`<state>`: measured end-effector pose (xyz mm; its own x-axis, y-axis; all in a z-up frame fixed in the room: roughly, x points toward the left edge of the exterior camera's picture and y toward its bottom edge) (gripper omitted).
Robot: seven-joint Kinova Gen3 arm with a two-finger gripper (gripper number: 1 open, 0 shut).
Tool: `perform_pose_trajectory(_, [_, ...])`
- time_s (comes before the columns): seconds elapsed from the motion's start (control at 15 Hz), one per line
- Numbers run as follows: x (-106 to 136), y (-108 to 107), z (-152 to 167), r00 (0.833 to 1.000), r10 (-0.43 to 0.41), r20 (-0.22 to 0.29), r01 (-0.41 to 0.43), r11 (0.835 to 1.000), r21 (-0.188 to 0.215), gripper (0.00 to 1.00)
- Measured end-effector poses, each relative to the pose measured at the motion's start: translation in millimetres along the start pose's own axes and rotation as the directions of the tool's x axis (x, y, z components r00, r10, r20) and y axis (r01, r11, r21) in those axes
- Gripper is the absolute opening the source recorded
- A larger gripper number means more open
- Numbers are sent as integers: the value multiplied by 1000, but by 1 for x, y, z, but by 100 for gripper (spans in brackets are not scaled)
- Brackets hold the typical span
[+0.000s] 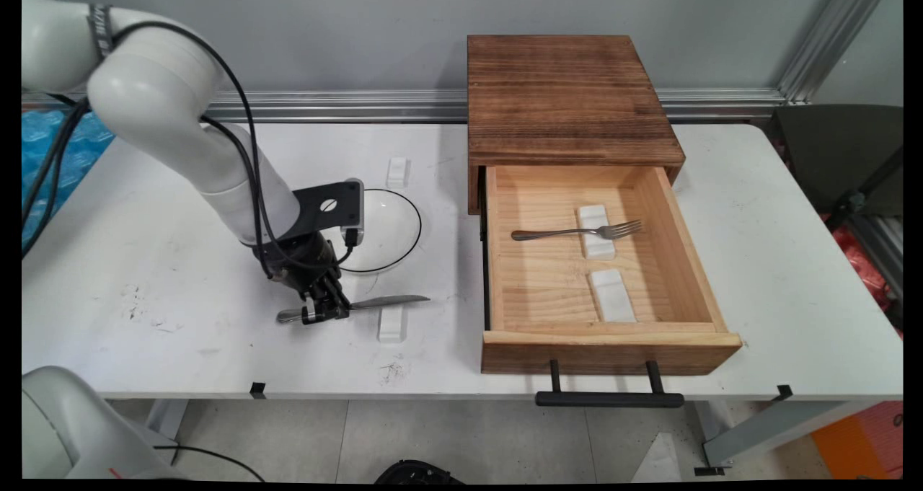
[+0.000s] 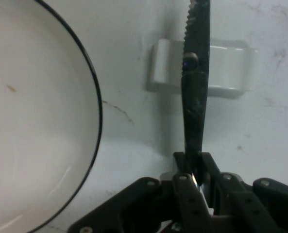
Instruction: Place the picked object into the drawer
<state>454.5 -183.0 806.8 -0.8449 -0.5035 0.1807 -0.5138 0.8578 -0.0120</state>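
Right now my black two-finger gripper [image 1: 322, 312] is clamped on the handle of a silver table knife [image 1: 375, 304] with a serrated blade, held level just above the white table [image 1: 779, 275], toward its near edge. Its blade passes over a small white rectangular rest [image 1: 393, 324]. Just beyond lies a white plate with a thin black rim [image 1: 393, 226], and past that a second white rest [image 1: 397, 171] near the far edge. No writing is legible anywhere. Toward the right, a dark wooden box [image 1: 570, 98] has its pale drawer [image 1: 613, 332] pulled open; a silver fork [image 1: 577, 231] lies across one of two white rests inside. Scuffs mark the tabletop; a grey wall stands behind.
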Motion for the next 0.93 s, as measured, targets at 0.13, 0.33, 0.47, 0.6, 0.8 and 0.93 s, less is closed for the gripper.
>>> perform_pose_trajectory(0.13, [2, 4, -11, 1000, -3, 3, 3, 1000, 2, 0])
perform_pose_trajectory(0.33, [7, 15, -44, 1000, -16, 9, 16, 1000, 16, 0])
perform_pose_trajectory(0.47, [10, 20, -60, 1000, -26, 12, 26, 999, 26, 0])
perform_pose_trajectory(0.6, [15, 25, -78, 999, -37, 14, 36, 999, 34, 0])
perform_pose_trajectory(0.8, [27, 31, -104, 998, -55, 9, 54, 998, 45, 0])
perform_pose_trajectory(0.93, [39, 35, -119, 998, -67, 0, 67, 997, 49, 0])
